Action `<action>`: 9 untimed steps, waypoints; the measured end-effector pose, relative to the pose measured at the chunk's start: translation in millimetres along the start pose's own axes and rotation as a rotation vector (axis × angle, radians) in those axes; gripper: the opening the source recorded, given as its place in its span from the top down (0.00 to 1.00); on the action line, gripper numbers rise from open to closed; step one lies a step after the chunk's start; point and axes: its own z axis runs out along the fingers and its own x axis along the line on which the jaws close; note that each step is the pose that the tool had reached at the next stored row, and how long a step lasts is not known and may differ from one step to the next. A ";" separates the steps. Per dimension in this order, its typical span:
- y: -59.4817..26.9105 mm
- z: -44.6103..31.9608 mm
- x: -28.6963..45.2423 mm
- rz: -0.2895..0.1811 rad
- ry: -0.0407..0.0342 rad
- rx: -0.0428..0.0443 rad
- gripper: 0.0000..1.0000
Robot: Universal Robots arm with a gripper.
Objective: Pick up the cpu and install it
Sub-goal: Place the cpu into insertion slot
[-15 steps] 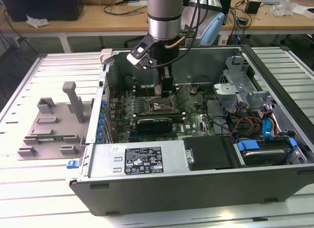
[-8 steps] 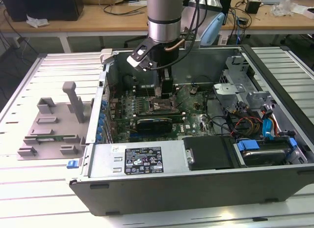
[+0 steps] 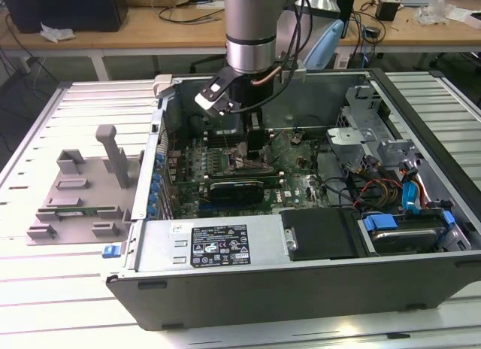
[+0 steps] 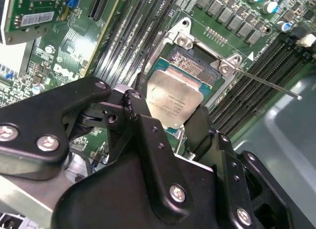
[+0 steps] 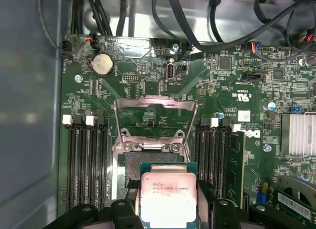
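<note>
Claw (image 4: 170, 118) clamped on the cpu (image 4: 174, 101) — in both wrist views I see one black finger (image 4: 134, 104) pressed against one edge of the silver square and another against the opposite edge. The cpu (image 5: 168, 194) is held over the near part of the open socket (image 5: 148, 162) on the green board (image 5: 232, 86). I cannot tell whether its underside touches the socket bed. Part of the socket's dark contact area shows beyond the cpu's far edge. The metal cover plate (image 5: 154, 115) of the socket stands lifted, and a thin lever rod (image 4: 266, 83) sticks out to one side. Long memory slots (image 5: 89, 160) run along both sides of the socket, and a round coin battery (image 5: 102, 64) sits further up the board.

In the exterior view, the arm (image 3: 252, 25) reaches straight down into the open computer case (image 3: 301, 289), with the claw (image 3: 254, 142) low over the board. The case lies on a slatted table (image 3: 60, 304), and a grey plastic holder (image 3: 83, 191) stands beside the case — on the exterior view's left.
</note>
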 end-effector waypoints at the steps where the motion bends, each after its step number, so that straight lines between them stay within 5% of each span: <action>1: -0.1 2.2 0.4 0.000 0.0000 -0.0006 0.45; 9: -1.9 14.0 7.3 0.001 -0.0004 -0.0127 0.45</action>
